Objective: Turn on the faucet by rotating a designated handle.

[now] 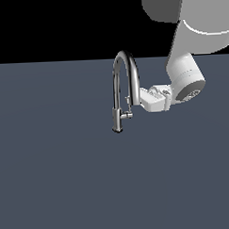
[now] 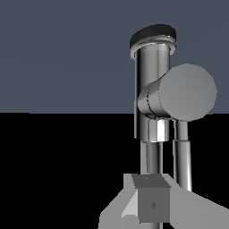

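Exterior view: the tall chrome gooseneck faucet stands mid-floor on the bare slate-grey ground plane, well away from its edges. The white gripper sits just beside the spout's descending end, above the short chrome stub handle; its opening cannot be told. It could snag the spout.

Wrist view: the handle's round end faces the camera; one grey finger shows, so a push may slip.

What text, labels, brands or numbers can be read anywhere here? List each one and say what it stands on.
None: no readable word, number, brand or sign in either view.
The faucet and its handle are bare chrome.
The gripper and the white arm carry no legible marking.
The grey floor is unmarked.
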Motion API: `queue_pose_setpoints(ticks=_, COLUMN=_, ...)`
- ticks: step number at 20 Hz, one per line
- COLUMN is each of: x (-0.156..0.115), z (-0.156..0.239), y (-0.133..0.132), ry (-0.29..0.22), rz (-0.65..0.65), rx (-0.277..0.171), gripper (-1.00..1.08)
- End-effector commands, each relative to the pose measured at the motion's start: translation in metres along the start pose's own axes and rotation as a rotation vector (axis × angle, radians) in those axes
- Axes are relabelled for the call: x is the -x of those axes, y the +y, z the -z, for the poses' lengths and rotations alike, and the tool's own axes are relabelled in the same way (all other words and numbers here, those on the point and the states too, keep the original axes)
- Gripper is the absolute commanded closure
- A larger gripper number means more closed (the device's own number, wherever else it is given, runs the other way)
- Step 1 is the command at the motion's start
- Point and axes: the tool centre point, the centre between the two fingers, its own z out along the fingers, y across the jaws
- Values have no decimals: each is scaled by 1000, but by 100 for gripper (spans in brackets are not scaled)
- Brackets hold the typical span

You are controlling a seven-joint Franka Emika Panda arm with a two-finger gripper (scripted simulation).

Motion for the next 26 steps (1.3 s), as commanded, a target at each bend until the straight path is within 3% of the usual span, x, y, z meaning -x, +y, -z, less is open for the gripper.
queue_pose_setpoints(ticks=1, x=2, z=0, y=6, ry=-2, rz=-1, rx=2, gripper=108)
queue_pose_setpoints(ticks=12, x=4, z=-7, y=19, ry=-5, rz=1, rx=8, gripper=108)
queue_pose_setpoints(ticks=26, x=-15, z=-1, y=63, ry=-2, rz=0, rx=3, gripper=108)
